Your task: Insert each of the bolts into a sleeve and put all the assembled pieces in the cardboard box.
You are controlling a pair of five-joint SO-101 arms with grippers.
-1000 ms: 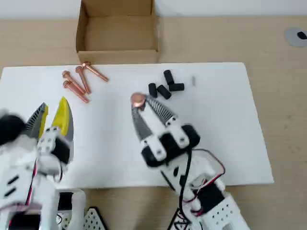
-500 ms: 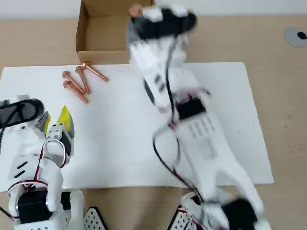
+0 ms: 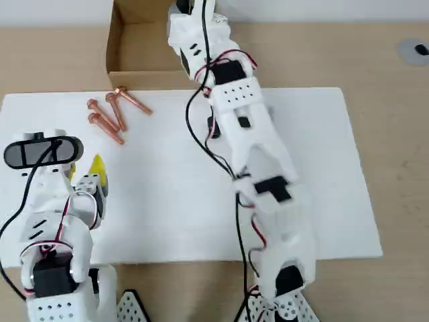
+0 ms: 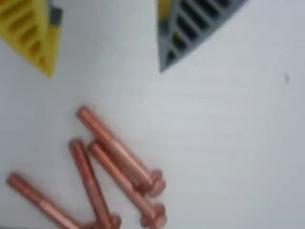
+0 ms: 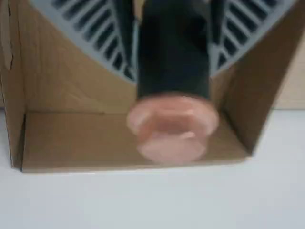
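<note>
Left wrist view is showing the left claw point(image 4: 105, 67) hanging open, ribbed yellow and grey fingers point(image 4: 33, 33) apart, over the smooth white sheet point(image 4: 238, 152). Just beyond it, four loose bolts point(image 4: 116, 160), slim copper-coloured shafts with flanged heads, are lying clustered. Farther off, the right claw point(image 5: 171, 43) is gripping an assembled piece point(image 5: 171, 95), a matte black cylinder with a round copper head protruding, over the open cardboard box point(image 5: 71, 138). Depositing seems to be the step underway; next, that claw is needing to open low over the box floor.
</note>
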